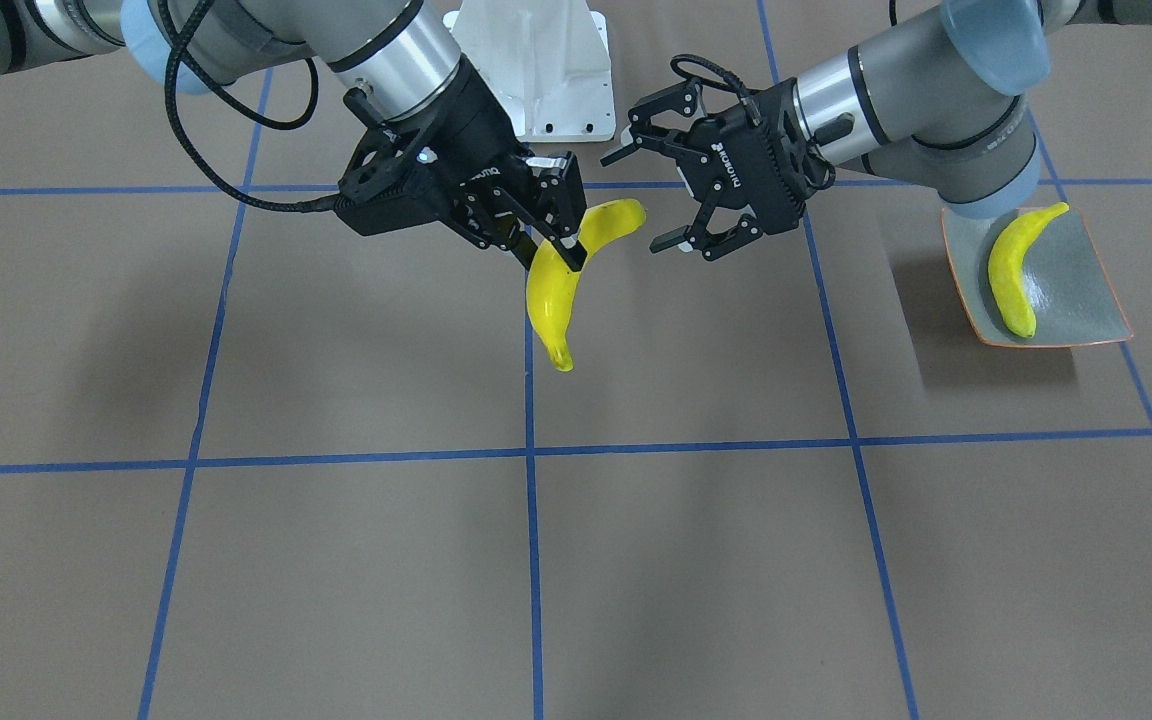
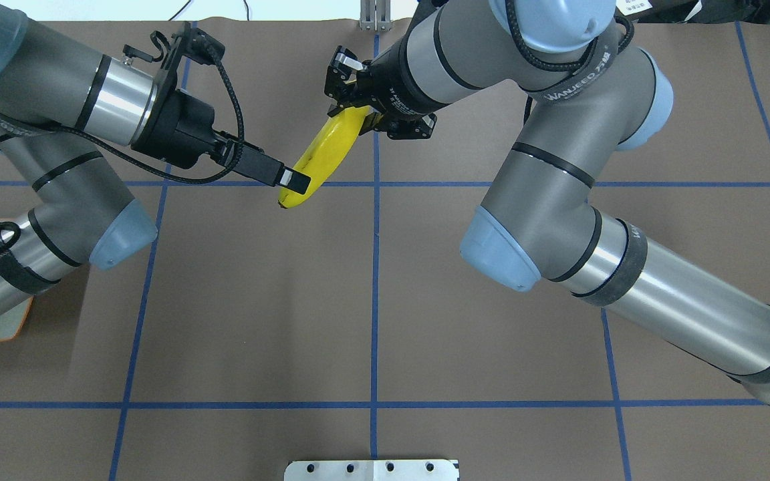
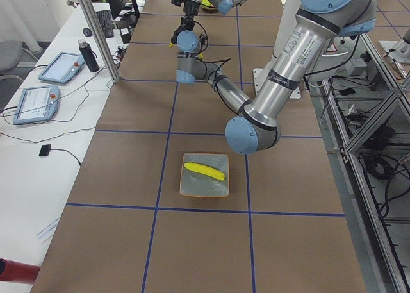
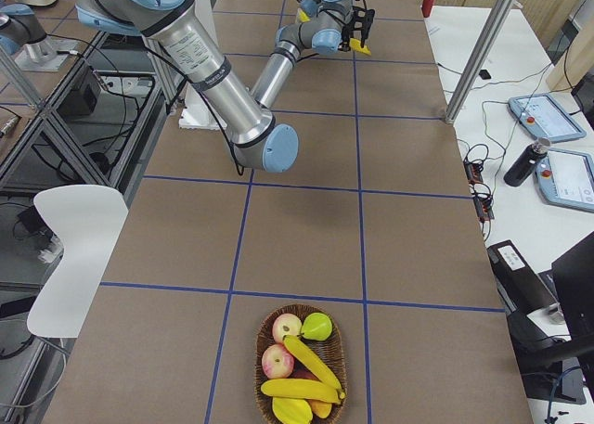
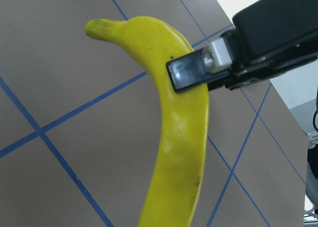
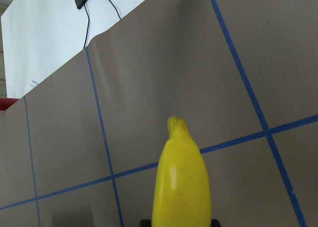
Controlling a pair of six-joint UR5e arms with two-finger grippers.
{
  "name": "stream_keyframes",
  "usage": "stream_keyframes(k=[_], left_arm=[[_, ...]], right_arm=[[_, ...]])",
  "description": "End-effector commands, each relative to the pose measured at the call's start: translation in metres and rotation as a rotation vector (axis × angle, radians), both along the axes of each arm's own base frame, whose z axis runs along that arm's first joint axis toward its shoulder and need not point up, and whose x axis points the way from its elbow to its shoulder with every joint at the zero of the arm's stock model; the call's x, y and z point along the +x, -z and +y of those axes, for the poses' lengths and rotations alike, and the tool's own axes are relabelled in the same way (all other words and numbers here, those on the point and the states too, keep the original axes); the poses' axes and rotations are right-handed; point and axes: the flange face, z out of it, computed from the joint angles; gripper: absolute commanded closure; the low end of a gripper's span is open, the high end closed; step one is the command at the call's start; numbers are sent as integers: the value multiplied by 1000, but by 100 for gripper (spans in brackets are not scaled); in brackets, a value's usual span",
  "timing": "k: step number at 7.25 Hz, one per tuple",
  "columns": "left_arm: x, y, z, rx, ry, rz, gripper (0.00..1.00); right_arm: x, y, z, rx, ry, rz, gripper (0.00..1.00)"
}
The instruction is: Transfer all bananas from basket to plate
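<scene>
Starting at the near, right end of the table, we find the basket [image 4: 258,364] with at least two bananas [image 4: 299,388] lying among other fruit. Farther along, mid-table, the right gripper [image 1: 548,252] is clamped on the middle of a banana [image 1: 548,300] held clear of the table. The left gripper [image 1: 648,198] is spread wide and grips nothing, with that banana's upper tip seemingly just between its fingers. At the far, left end the plate [image 1: 1076,290] carries one delivered banana [image 1: 1011,270]. We judge a hand-over is under way. A tip-only pinch on glossy, curved skin could slip or swing, and if the right gripper lets go before the left jaws seat, the fruit would drop onto the table.
</scene>
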Motion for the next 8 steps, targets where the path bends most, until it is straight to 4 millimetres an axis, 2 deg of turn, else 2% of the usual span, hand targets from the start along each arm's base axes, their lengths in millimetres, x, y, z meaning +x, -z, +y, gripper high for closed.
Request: stream_keyframes(k=[1, 2, 4, 5, 6, 8], left_arm=[[3, 2, 3, 3, -7, 3, 2], [4, 2, 4, 3, -10, 3, 15], [11, 1, 9, 3, -24, 3, 66], [11, 2, 12, 13, -28, 12, 100], [11, -1, 12, 10, -27, 10, 100], [10, -20, 9, -20, -21, -16, 100]], right_arm=[[-7, 15, 15, 16, 7, -23, 100], [-12, 21, 19, 21, 0, -30, 100], [-13, 27, 19, 48, -18, -55, 100], [-15, 24, 15, 62, -38, -66, 82], [-16, 23, 13, 76, -53, -65, 1], [-5, 21, 2, 112, -89, -51, 0]])
